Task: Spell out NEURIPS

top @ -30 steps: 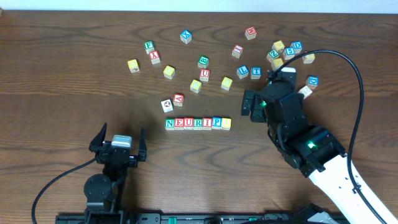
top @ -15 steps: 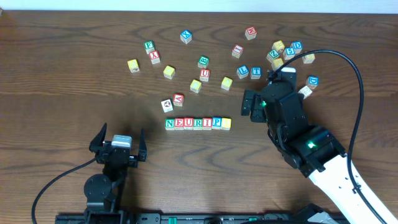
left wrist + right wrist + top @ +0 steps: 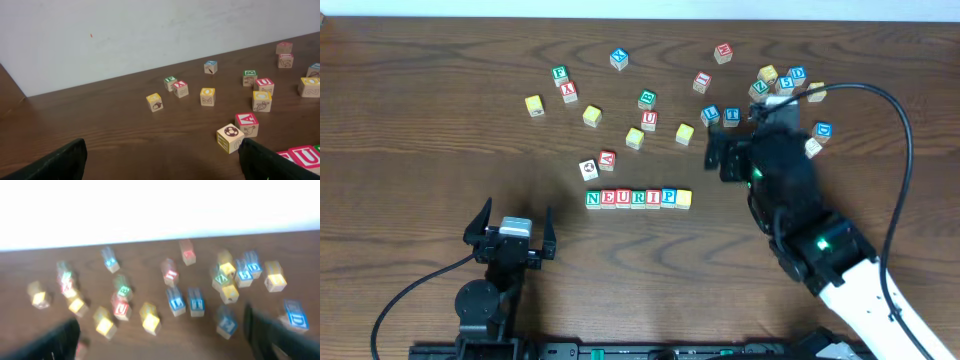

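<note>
Right arm first: since half a second ago it has pushed toward 12 o'clock, so the right gripper (image 3: 161, 319) now sits close to a blue-lettered cube (image 3: 731, 116) among the scattered cubes (image 3: 647, 99). Its fingers are spread wide with nothing between them (the wrist view is smeared by the motion, but the gap is plain). The left gripper (image 3: 517, 210) is parked at about 8 o'clock from the word, jaws apart and empty. The row of cubes (image 3: 637, 198) lies mid-table, running 9 to 3 o'clock and touching side to side: the N cube (image 3: 592, 198) leads, then E, U, R, I and the P cube (image 3: 668, 198), with a yellow cube (image 3: 683, 198) closing the 3 o'clock end. Its letter cannot be read from overhead; if it is S, the word looks finished. These small wooden blocks should be light, rigid and a little slick on their painted faces. In the row, only the 12 and 6 o'clock faces are free, so any nudge or regrasp is best taken from above across those two.
</note>
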